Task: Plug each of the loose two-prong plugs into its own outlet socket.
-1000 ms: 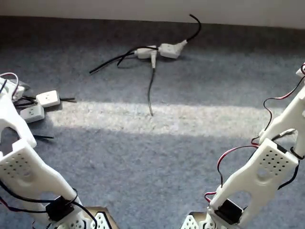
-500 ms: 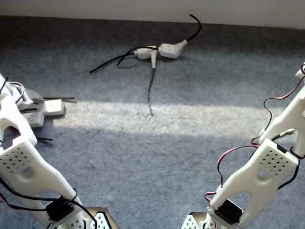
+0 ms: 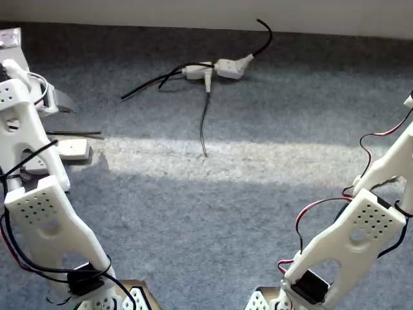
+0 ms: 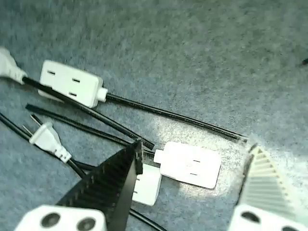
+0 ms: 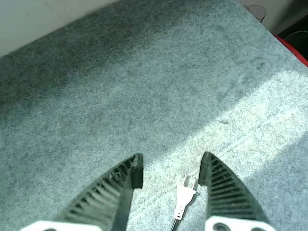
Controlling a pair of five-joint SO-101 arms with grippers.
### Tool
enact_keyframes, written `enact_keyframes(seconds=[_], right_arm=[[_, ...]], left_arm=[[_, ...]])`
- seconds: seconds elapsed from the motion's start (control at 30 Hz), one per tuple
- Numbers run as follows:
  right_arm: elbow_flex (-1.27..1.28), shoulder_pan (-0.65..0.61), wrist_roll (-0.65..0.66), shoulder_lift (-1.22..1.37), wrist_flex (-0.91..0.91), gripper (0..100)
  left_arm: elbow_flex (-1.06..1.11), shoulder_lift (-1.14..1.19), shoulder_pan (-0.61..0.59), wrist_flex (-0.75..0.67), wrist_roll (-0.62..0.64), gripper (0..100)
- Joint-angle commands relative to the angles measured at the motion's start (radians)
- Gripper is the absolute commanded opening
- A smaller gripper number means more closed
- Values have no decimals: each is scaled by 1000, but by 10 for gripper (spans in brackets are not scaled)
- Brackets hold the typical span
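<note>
a: right tool point(image 5: 172, 163)?
b: open, above the carpet point(image 5: 144, 72). a plug point(image 5: 184, 195) lies lengthwise between its fingers point(image 5: 115, 192), prongs pointing away from the wrist.
a: left tool point(image 4: 195, 150)?
b: open too, over a white socket point(image 4: 190, 164). another plug point(image 4: 46, 138) lies nearby among black cords point(image 4: 91, 113), prongs aimed away from that socket.

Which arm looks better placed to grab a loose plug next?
Probably the right: the open right claw frames a loose plug. The left claw hangs over sockets, its nearest plug off to one side.
</note>
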Motion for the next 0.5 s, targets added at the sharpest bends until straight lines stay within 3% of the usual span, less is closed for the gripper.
enact_keyframes(seconds=[0.0,0.13,0.33,0.47], right_arm=[[-30,19,12,-61,39,195],[-30,22,12,-59,39,195],[-31,27,12,-61,39,195],[-35,51,12,-61,39,195]], left_arm=[[-36,-10,58,9,-198,337],[39,-8,62,5,-348,337],[183,-8,68,12,-907,334],[209,-8,67,3,-1094,333]])
